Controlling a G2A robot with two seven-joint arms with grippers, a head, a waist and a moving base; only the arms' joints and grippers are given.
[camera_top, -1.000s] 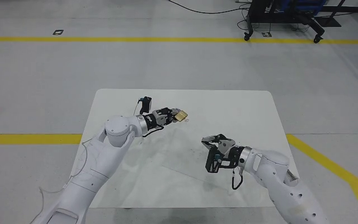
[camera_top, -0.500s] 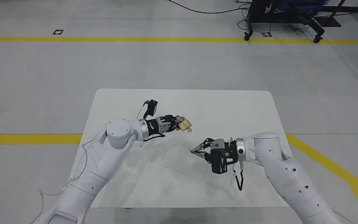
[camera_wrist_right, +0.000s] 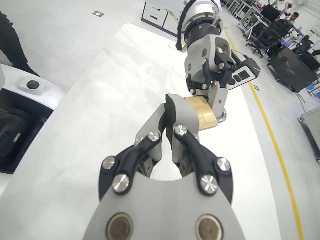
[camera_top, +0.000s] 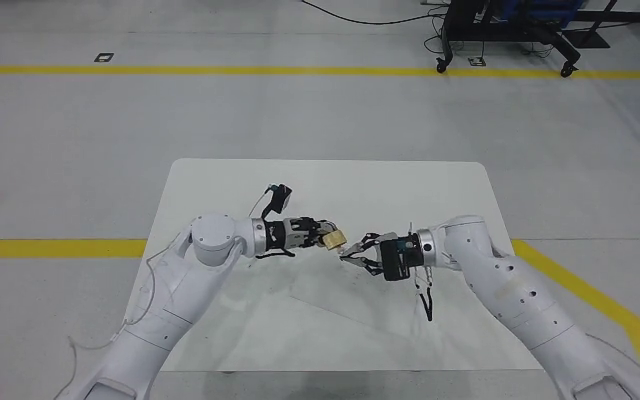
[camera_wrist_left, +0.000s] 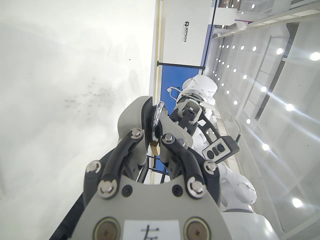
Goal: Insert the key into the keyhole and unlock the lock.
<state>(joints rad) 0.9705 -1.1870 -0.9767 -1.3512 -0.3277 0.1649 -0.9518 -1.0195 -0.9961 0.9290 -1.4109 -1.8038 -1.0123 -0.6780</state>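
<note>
A brass padlock (camera_top: 334, 239) hangs above the middle of the white table (camera_top: 420, 190), with my left gripper (camera_top: 325, 236) shut on it. In the left wrist view its brass body (camera_wrist_left: 155, 149) and silver shackle (camera_wrist_left: 159, 111) sit between the fingers. My right gripper (camera_top: 356, 254) is shut just right of the padlock, tips nearly touching it. The key sticks out of the padlock as a small pale piece. In the right wrist view the padlock (camera_wrist_right: 205, 117) lies right behind my shut gripper (camera_wrist_right: 170, 111), held by the left gripper (camera_wrist_right: 211, 98).
A black cable loop (camera_top: 425, 295) dangles from the right wrist over the table. Bare tabletop lies on all sides of the two grippers. A black wheeled frame (camera_top: 510, 30) stands far off on the floor behind the table.
The right gripper has swung left and away from the table's front, up to the padlock. The left gripper has carried the padlock right and slightly nearer. The two now meet.
</note>
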